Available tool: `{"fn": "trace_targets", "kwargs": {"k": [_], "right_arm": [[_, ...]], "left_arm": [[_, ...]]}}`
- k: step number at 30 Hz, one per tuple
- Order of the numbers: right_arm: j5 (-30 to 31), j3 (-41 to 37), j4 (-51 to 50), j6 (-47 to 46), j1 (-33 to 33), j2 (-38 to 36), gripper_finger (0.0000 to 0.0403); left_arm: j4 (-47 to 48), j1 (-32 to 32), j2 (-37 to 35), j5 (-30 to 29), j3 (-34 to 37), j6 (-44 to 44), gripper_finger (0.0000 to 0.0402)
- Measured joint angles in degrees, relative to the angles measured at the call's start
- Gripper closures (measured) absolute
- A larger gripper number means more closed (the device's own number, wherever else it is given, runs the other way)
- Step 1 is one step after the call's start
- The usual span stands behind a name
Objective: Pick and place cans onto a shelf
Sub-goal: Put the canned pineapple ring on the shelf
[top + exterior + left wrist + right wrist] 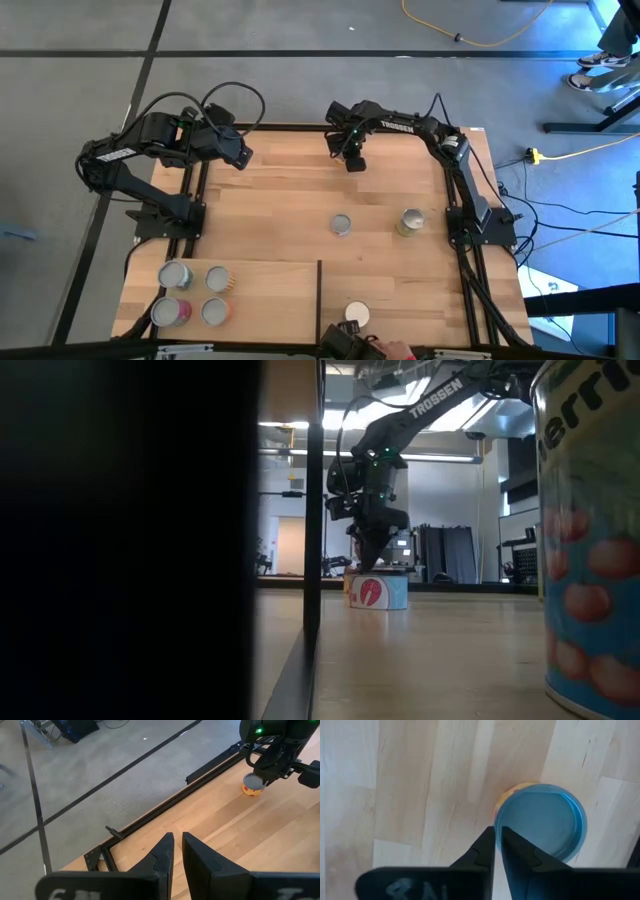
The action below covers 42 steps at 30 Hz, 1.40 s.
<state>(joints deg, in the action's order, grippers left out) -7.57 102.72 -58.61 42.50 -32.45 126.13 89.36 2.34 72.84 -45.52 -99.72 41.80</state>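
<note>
The left gripper (243,157) hangs with fingers nearly closed on nothing over the table's (280,210) far left corner, the shelf (270,290) with four cans well toward the near side of it. The right gripper (354,163), fingers pinched together and empty, hovers just above a low can (542,820), which lies directly beneath its tips. Two more cans (341,225) stand nearer mid-table.

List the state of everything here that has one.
Left gripper: shut, empty, by the table's far-left corner.
Right gripper: shut, above the far can, not gripping it.
Far can: upright on the table.
Shelf cans: four, upright.
Shelf: partly filled.
Middle can: upright.
Green-labelled can: upright.
White-topped can: upright, at the near edge.
</note>
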Motion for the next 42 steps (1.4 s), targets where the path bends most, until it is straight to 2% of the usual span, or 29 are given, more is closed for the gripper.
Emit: {"fn": "trace_targets", "kwargs": {"k": [6,18,36,42], "right_arm": [[0.0,0.0,0.1,-0.1,0.0,0.1,0.0397],[0.0,0.0,0.0,-0.2,0.0,0.1,0.0336],[0.7,0.0,0.6,-0.1,0.0,0.1,0.0331],[3.4,0.1,0.5,-0.2,0.0,0.1,0.0331]], "left_arm": [[0.0,0.0,0.0,0.0,0.0,0.0,0.0369],[0.0,0.0,0.0,0.0,0.0,0.0,0.0369],[0.0,0.0,0.0,0.0,0.0,0.0,0.0369],[0.0,0.0,0.0,0.0,0.0,0.0,0.0369]]}}
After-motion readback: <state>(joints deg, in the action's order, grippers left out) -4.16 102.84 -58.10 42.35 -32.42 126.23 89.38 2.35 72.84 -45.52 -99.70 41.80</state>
